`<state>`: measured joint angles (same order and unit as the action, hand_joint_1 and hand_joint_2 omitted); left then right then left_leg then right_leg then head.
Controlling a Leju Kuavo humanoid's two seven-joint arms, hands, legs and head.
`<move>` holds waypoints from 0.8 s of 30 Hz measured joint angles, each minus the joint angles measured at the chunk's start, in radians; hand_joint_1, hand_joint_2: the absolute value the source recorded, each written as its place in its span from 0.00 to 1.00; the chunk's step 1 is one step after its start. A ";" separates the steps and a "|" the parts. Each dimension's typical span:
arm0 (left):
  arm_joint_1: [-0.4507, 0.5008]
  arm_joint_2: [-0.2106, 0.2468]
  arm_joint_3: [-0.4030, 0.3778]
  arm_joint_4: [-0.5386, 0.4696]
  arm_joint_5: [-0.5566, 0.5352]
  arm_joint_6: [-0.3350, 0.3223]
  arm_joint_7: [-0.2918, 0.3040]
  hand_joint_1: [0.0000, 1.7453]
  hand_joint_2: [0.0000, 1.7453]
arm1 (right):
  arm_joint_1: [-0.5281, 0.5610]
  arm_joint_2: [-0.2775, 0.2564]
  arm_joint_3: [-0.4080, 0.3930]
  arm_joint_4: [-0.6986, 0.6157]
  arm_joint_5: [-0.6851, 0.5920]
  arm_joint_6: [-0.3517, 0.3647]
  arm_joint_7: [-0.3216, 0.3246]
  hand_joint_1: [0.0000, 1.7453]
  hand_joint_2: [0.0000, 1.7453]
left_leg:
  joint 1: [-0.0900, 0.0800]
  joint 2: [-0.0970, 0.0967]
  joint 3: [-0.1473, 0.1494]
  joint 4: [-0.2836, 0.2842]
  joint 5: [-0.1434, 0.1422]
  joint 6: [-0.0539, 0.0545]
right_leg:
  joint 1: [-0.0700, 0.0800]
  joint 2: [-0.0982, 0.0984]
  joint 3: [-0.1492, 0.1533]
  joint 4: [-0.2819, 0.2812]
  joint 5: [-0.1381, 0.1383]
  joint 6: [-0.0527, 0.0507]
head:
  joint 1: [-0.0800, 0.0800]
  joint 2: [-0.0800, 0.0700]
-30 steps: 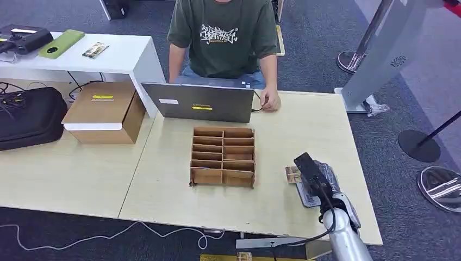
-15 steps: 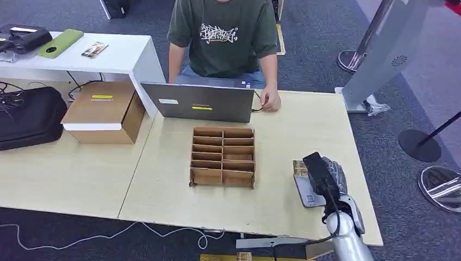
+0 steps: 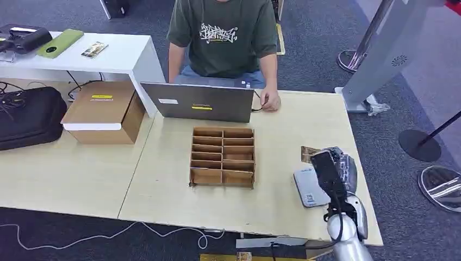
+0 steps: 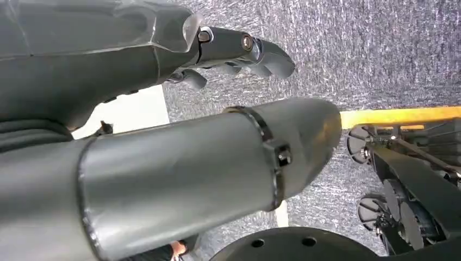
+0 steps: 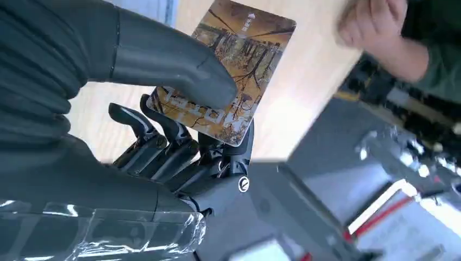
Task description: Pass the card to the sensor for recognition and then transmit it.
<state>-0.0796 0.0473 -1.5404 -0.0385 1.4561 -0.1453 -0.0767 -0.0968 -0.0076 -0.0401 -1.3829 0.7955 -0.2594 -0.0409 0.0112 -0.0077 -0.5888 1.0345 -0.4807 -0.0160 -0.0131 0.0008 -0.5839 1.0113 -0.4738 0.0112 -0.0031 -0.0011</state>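
Head camera looks steeply down across the table (image 3: 174, 196); right wrist camera sits close behind the fingers (image 5: 163, 141), sharing that tabletop; left wrist camera faces carpet (image 4: 380, 54).

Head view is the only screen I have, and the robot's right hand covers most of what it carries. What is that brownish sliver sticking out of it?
Observer: The right wrist view shows it whole. It is a flat rectangular card printed with a brown and gold picture.
Visitor: How does the hand keep hold of it?
Observer: The right hand pinches it. The thick grey thumb presses on the printed face, and the dark fingers sit behind it.
Visitor: And the other hand?
Observer: The left wrist view shows the left hand hanging over grey carpet, with nothing in it.
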 joint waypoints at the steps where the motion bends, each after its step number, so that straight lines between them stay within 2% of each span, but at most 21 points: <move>1: 0.000 0.000 0.000 0.000 -0.003 0.002 -0.001 0.00 0.00 | -0.003 0.003 0.009 0.000 0.083 -0.053 0.008 1.00 1.00 | 0.000 0.000 0.000 0.000 0.000 0.000 | 0.000 0.000 0.000 0.000 0.000 0.000 | 0.000 0.000; 2: -0.001 -0.002 0.000 0.000 -0.009 0.003 -0.002 0.00 0.00 | -0.009 0.005 0.021 0.001 0.172 -0.106 0.018 1.00 1.00 | 0.000 0.000 0.000 0.000 0.000 0.000 | 0.000 0.000 0.000 0.000 0.000 0.000 | 0.000 0.000; 5: -0.008 -0.004 0.000 0.000 -0.022 0.009 -0.002 0.00 0.00 | -0.042 0.011 0.051 0.017 0.349 -0.191 0.044 1.00 1.00 | 0.000 0.001 0.000 0.000 0.000 0.000 | 0.000 0.000 0.000 0.000 0.000 0.000 | 0.000 0.000; 7: -0.011 -0.005 0.000 0.000 -0.034 0.009 -0.007 0.00 0.00 | -0.069 0.017 0.072 0.041 0.452 -0.229 0.066 1.00 1.00 | 0.000 0.001 0.000 0.000 0.000 0.000 | 0.000 0.001 0.000 0.000 0.000 0.000 | 0.000 0.000; 10: -0.013 -0.005 0.000 0.000 -0.047 0.009 -0.011 0.00 0.00 | -0.119 0.027 0.102 0.093 0.540 -0.268 0.087 1.00 1.00 | 0.000 0.001 0.000 0.000 0.000 0.000 | 0.000 0.001 0.000 0.000 0.000 0.000 | 0.000 0.000; 15: -0.015 -0.004 0.000 0.000 -0.060 0.009 -0.011 0.00 0.00 | -0.211 0.039 0.143 0.192 0.607 -0.316 0.107 1.00 1.00 | 0.000 0.001 0.000 0.000 0.001 0.000 | 0.000 0.001 0.000 0.001 0.000 0.000 | 0.000 0.000; 24: -0.017 -0.003 0.000 -0.002 -0.089 0.010 -0.013 0.00 0.00 | -0.449 0.069 0.193 0.480 0.658 -0.415 0.150 1.00 1.00 | 0.000 0.000 0.000 0.000 0.001 0.000 | 0.000 0.001 0.000 0.001 0.001 -0.001 | 0.000 0.000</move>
<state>-0.0963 0.0443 -1.5404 -0.0401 1.3668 -0.1358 -0.0900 -0.5456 0.0618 0.1533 -0.9024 1.4534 -0.6748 0.1087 0.0112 -0.0073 -0.5886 1.0346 -0.4798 -0.0162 -0.0131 0.0013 -0.5841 1.0124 -0.4730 0.0106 -0.0034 -0.0011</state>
